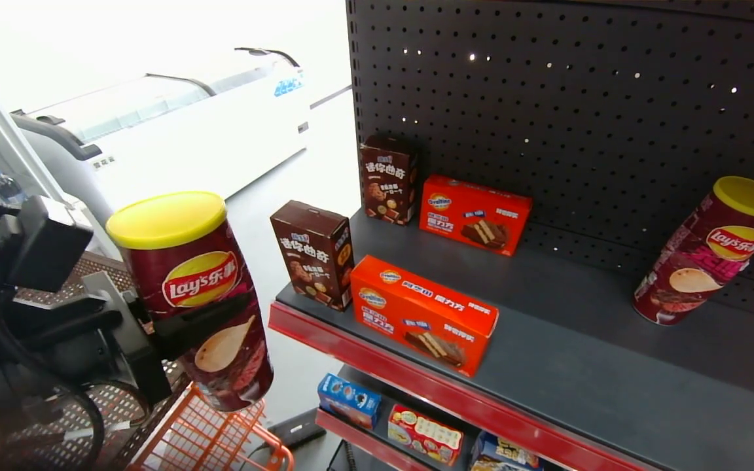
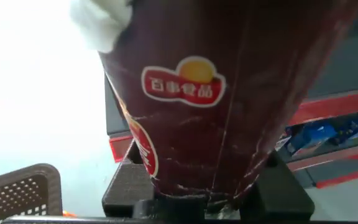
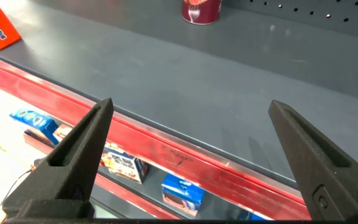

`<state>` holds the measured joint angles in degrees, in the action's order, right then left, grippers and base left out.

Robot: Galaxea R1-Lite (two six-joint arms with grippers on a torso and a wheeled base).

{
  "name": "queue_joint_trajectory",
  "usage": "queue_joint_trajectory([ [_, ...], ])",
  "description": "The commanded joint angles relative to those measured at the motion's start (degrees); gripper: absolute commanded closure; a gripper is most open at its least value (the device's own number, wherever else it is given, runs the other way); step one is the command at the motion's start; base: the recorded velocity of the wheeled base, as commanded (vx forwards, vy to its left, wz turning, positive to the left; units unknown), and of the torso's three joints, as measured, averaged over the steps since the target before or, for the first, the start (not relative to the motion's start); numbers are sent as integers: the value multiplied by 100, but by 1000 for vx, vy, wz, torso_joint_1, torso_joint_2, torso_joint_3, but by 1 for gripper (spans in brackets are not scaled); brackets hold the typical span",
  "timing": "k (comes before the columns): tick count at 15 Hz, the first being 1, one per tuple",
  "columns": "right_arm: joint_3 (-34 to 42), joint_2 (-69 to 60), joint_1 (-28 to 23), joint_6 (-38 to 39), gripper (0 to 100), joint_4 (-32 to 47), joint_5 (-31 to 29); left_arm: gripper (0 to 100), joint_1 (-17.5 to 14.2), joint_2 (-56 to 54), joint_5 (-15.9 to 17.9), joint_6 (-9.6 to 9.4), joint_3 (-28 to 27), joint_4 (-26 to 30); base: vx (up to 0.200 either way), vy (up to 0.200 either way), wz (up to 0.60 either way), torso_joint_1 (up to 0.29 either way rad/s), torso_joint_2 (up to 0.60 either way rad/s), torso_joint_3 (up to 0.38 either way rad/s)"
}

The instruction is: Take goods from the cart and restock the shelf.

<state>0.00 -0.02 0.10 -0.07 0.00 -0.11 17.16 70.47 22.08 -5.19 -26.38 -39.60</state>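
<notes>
Fingers of our left gripper point(image 1: 194, 324) clamp the chip can point(image 1: 184, 281) at nine o'clock above the orange cart point(image 1: 220, 438), and at the shelf point(image 1: 580, 366), three o'clock, our right gripper point(image 3: 190, 106) spreads wide over the front edge.

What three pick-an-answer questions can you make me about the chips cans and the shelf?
1. Besides the held can, where is the other chips can? A in the cart; B on the grey shelf; C on the floor.
2. How many orange boxes lie on that shelf? A one; B two; C four.
3. How is the right gripper? A open; B shut on a box; C shut on a can.
Answers: B, it sits close to the pegboard; B, one at the front edge, another farther back; A, its fingers are spread with nothing between them.
</notes>
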Motion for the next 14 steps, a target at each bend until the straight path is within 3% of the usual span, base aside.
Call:
queue_joint_trajectory([
  [1, 0, 2, -1, -1, 0, 0, 2, 100, 68, -473, 113, -17, 1, 426, 0, 0, 0, 0, 0, 0],
  [3, 0, 2, -1, -1, 0, 0, 2, 100, 235, -491, 447, -17, -122, 444, 0, 0, 0, 0, 0, 0],
  [7, 0, 2, -1, -1, 0, 0, -7, 100, 569, -447, 614, 1, -78, 286, 0, 0, 0, 0, 0, 0],
  [10, 0, 2, -1, -19, 0, 0, 20, 100, 824, -473, 675, 238, 300, 57, 0, 0, 0, 0, 0, 0],
  [12, 0, 2, -1, -10, 0, 0, 20, 100, 885, -473, 728, 256, 388, 13, 0, 0, 0, 0, 0, 0],
  [14, 0, 2, -1, -19, 0, 0, 20, 100, 947, -420, 1027, 247, 370, -22, 0, 0, 0, 0, 0, 0],
])
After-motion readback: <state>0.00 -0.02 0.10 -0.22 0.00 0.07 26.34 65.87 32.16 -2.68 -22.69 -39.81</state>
